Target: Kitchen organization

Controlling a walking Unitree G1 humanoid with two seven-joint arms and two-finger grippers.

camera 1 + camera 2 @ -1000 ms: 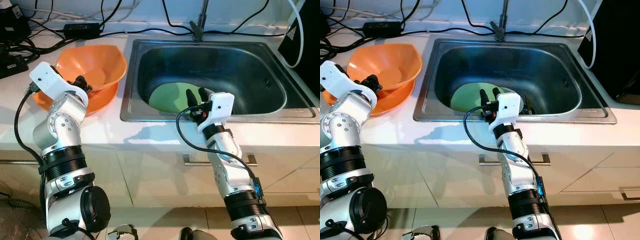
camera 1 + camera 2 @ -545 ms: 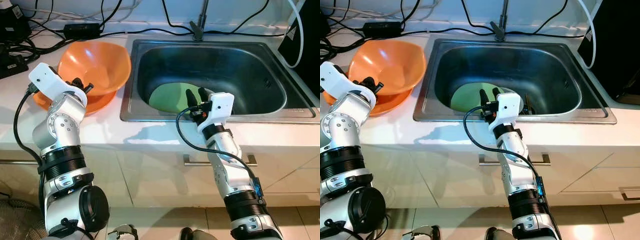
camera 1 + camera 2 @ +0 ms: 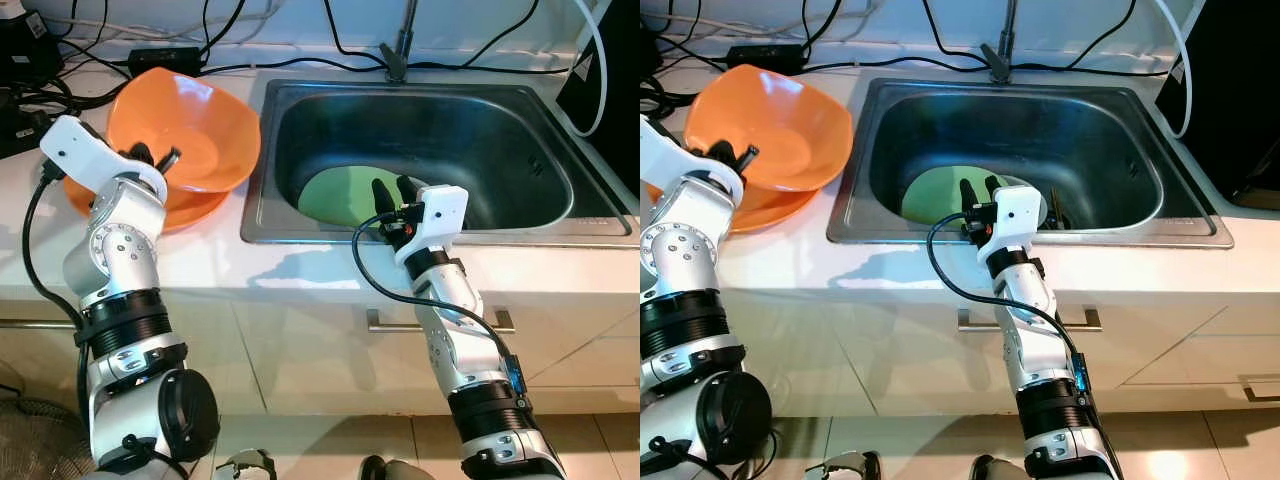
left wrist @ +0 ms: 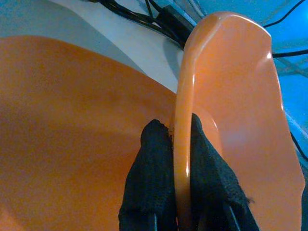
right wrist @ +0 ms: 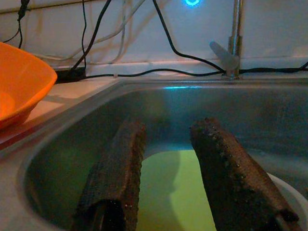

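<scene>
- My left gripper (image 4: 175, 163) was clenched on the rim of the upper orange bowl (image 3: 195, 125), one finger inside the rim and one outside; my left wrist view showed the rim pinched between them.
- That bowl was tilted, its left side raised, above a second orange dish (image 3: 190, 208) lying flat on the tabletop (image 3: 210, 265) near its left end, just left of the sink (image 3: 590, 215).
- I could not tell whether the tilted bowl touched the dish below at its lower side.
- My right gripper (image 5: 168, 159) hung over the sink's front edge with its jaws released and parted, holding nothing.
- A light green plate (image 3: 335, 192) lay on the sink floor toward the front left, just beyond the right gripper's fingertips.
- Something dark lay in the sink right of the plate, too hidden by my right wrist to name.
- A tap (image 3: 398, 45) stood at the sink's far edge.
- Black cables (image 3: 150, 55) ran along the far edge of the tabletop, with a black power brick among them behind the bowl.
</scene>
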